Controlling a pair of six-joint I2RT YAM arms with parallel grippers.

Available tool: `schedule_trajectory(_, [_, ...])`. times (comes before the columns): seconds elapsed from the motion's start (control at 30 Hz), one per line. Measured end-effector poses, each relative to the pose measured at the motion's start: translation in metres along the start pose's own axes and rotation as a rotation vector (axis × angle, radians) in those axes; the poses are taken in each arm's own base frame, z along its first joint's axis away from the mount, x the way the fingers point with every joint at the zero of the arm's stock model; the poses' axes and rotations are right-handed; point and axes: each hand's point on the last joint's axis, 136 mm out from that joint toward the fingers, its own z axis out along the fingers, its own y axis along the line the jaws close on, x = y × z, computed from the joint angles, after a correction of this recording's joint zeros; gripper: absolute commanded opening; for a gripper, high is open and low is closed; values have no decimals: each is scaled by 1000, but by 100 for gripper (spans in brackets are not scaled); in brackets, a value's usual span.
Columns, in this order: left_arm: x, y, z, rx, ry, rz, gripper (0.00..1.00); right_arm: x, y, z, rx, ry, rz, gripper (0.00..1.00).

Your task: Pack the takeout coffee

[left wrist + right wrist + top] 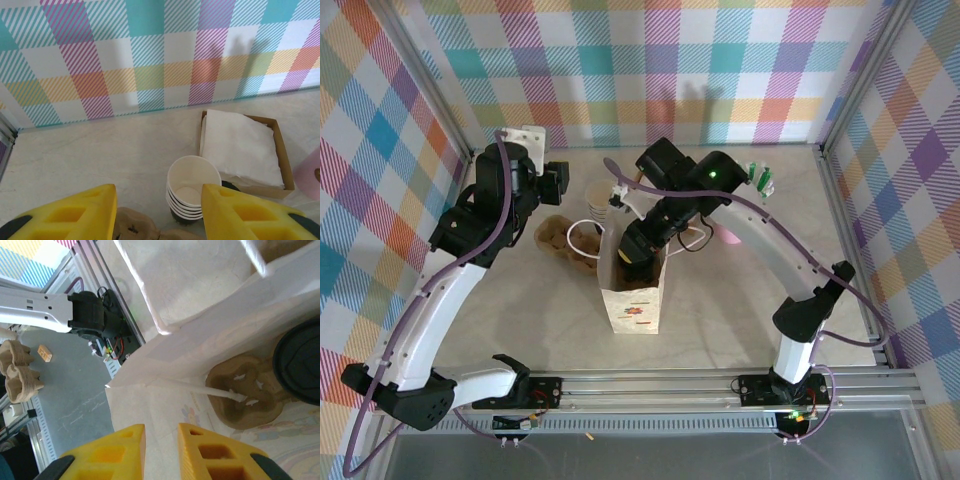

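Right gripper (161, 452) hangs over the white paper bag (215, 335), jaws slightly parted, empty. Takeout coffee (302, 367) sits inside, against a pulp carrier (235, 410). Left gripper (159, 212) stands partly open, empty.

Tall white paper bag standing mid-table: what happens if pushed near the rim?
Tall white paper bag: thin walls, so the rim would likely buckle rather than shove it along. Brown pulp carrier and black-lidded cup inside probably weight the base, though it may tip.
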Motion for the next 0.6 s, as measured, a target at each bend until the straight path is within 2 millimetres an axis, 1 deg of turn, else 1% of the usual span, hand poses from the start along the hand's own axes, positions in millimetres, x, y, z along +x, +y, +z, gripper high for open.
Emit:
schedule_trajectory(0.1, [1, -1, 2, 0, 0, 16, 48, -11, -1, -10, 39, -52, -29, 27])
schedule_trajectory(0.17, [1, -1, 2, 1, -6, 19, 48, -21, -4, -18, 80, -99, -49, 32])
schedule_trajectory(0.27, [2, -1, 2, 2, -14, 16, 48, -36, -14, -35, 173, -191, -69, 36])
schedule_trajectory(0.4, [3, -1, 2, 6, -22, 0, 49, -59, -31, -70, 313, -344, -67, 45])
schedule_trajectory(0.43, [2, -1, 2, 7, -23, -7, 49, -66, -37, -82, 348, -390, -58, 50])
schedule_trajectory(0.5, [2, -2, 2, 12, -26, -16, 49, -77, -53, -103, 415, -472, -29, 56])
schedule_trajectory(0.57, [1, -3, 2, 14, -27, -24, 50, -86, -69, -120, 474, -537, 0, 78])
schedule_trajectory(0.6, [1, -3, 2, 14, -30, -29, 50, -91, -77, -128, 502, -569, 21, 94])
